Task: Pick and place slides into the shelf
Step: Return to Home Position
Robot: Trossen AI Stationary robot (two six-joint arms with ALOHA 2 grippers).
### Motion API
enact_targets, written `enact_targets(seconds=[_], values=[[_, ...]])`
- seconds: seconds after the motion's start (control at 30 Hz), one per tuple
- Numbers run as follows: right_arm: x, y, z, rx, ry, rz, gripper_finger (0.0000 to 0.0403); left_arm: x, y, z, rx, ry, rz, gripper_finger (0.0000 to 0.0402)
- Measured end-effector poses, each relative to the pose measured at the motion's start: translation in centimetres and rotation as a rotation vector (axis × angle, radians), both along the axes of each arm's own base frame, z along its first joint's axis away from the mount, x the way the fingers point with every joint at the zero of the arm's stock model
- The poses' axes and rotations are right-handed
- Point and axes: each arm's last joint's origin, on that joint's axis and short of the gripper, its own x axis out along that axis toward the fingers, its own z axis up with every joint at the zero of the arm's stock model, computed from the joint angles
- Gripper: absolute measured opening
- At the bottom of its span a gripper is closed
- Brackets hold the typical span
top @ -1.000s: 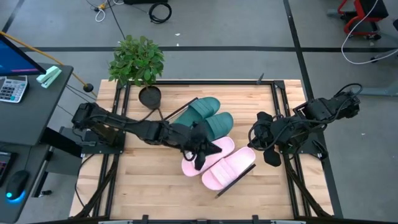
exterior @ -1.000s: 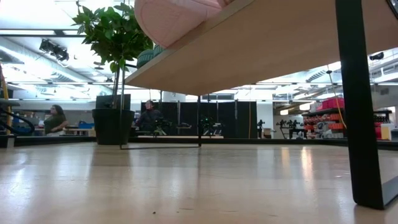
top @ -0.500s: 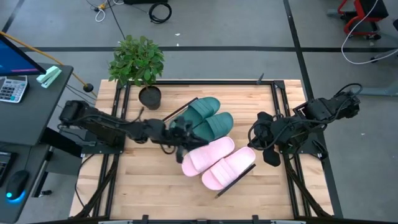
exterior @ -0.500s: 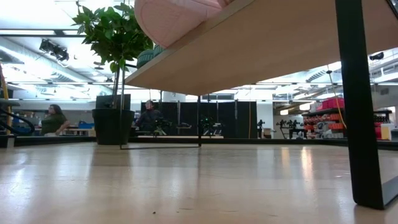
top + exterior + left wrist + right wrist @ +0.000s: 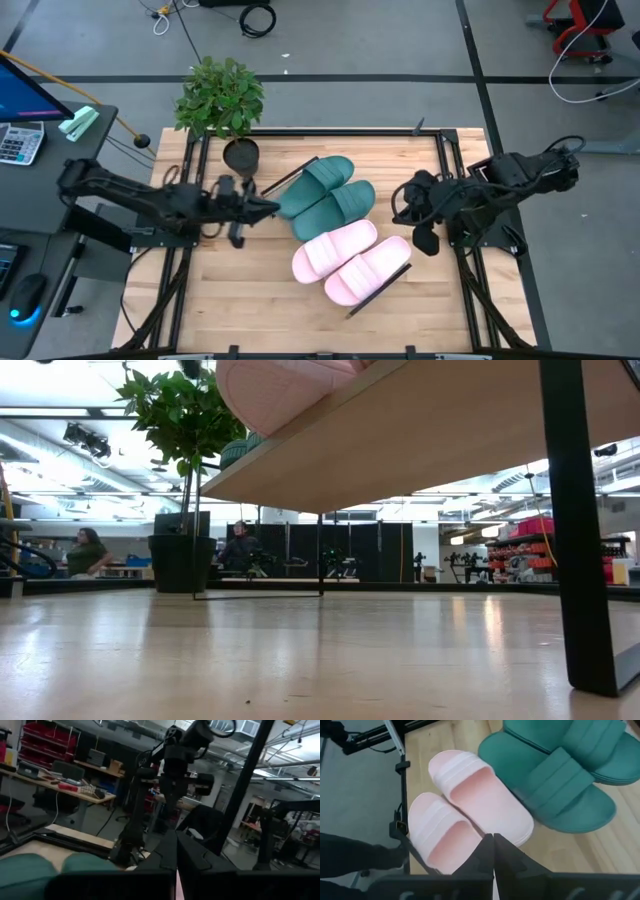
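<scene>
Looked down on a wood-plank tabletop (image 5: 230,290) in a workshop with a grey floor, a potted plant (image 5: 220,100) at a far corner on the left arm's side. Found all four slides lying on the shelf (image 5: 400,440) near the middle of the table, set diagonally: the green pair (image 5: 330,192) toward the plant, the pink pair (image 5: 350,258) just beside and touching it, straps up. Laid in one row, probably to fit both pairs on the long board. Saw the left gripper (image 5: 268,206) just beside the green pair but apart from it, fingers pressed together on nothing. Saw the right gripper (image 5: 403,207) near the other side of the slides, also closed and empty. Judged both held clear for lack of anything left to pick. Took the slides for soft, thick foam, matte, one wide strap each, faint grooves across the pink straps
</scene>
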Motion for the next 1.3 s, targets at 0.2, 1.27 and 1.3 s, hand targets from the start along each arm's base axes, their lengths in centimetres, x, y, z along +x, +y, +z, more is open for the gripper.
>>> enact_targets(seconds=[0.2,1.27,1.3], values=[[0.2,-0.7,0.0,0.018,0.001,-0.053,0.0007,-4.1,0.5,-1.6,0.018,-0.004,-0.031,0.0006],[0.3,-1.2,0.0,0.193,-0.017,-0.37,0.0006,-11.3,4.0,-5.8,0.212,-0.079,-0.074,0.0003],[0.3,-1.2,0.0,0.196,-0.019,-0.381,0.0007,-11.5,4.1,-5.8,0.21,-0.086,-0.066,0.0005]])
